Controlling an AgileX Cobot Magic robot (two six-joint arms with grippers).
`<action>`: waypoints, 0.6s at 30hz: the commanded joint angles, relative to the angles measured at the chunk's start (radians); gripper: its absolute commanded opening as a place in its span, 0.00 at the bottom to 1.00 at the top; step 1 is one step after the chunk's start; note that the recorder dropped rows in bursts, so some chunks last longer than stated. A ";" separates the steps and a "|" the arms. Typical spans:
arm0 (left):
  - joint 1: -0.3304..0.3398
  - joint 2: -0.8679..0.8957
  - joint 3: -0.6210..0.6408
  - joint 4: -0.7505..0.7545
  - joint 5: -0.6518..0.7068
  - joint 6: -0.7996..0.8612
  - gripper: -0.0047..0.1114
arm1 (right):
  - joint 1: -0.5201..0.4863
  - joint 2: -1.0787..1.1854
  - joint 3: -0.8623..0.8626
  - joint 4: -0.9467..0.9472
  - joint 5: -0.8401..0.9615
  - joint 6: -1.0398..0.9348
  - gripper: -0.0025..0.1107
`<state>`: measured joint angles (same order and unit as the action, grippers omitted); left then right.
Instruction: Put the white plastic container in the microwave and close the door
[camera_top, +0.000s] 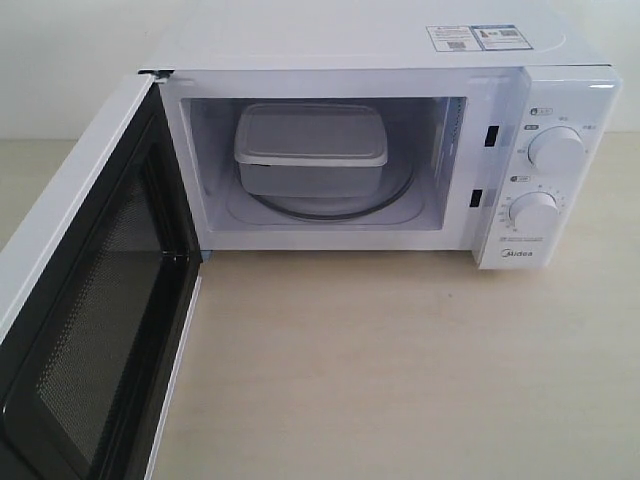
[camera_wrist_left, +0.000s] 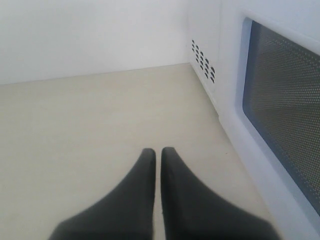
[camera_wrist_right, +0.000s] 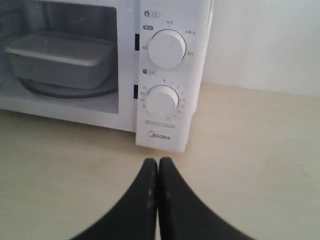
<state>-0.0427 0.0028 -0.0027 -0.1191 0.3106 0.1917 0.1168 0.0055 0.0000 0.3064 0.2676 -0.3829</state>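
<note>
A white microwave is seen on a pale table, with its door swung wide open towards the left of the exterior view, so that the black mesh inner face is shown. The white plastic container has already been placed inside: it is seated on the glass turntable, lid on, with its long axis running across the cavity, parallel to the opening. Nothing else is seen in the cavity.

Neither arm is caught by the exterior view. In the left wrist view, the left gripper is shown with its dark fingers pressed almost together, only a thin seam between them, and nothing pinched. It is positioned behind the open door: the door's outer face and dark window run alongside the fingers, near them. Contact cannot be confirmed from this angle, though a strip of table appears to lie between them.

In the right wrist view, the right gripper is shown with fingers pressed together and empty, pointed at the control panel with its two dials.

Only the closing is judged to remain. The left arm is the nearer one; a sideways push on the outer face, towards the cavity, is likely needed.
</note>
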 joint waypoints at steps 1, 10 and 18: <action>0.002 -0.003 0.003 -0.004 -0.001 -0.005 0.08 | -0.008 -0.006 0.000 -0.215 0.029 0.132 0.02; 0.002 -0.003 0.003 -0.004 -0.001 -0.005 0.08 | -0.008 -0.006 0.000 -0.345 0.050 0.367 0.02; 0.002 -0.003 0.003 -0.004 -0.001 -0.005 0.08 | -0.028 -0.006 0.000 -0.343 0.054 0.383 0.02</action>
<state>-0.0427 0.0028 -0.0027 -0.1191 0.3106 0.1917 0.0986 0.0055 0.0000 -0.0274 0.3219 -0.0076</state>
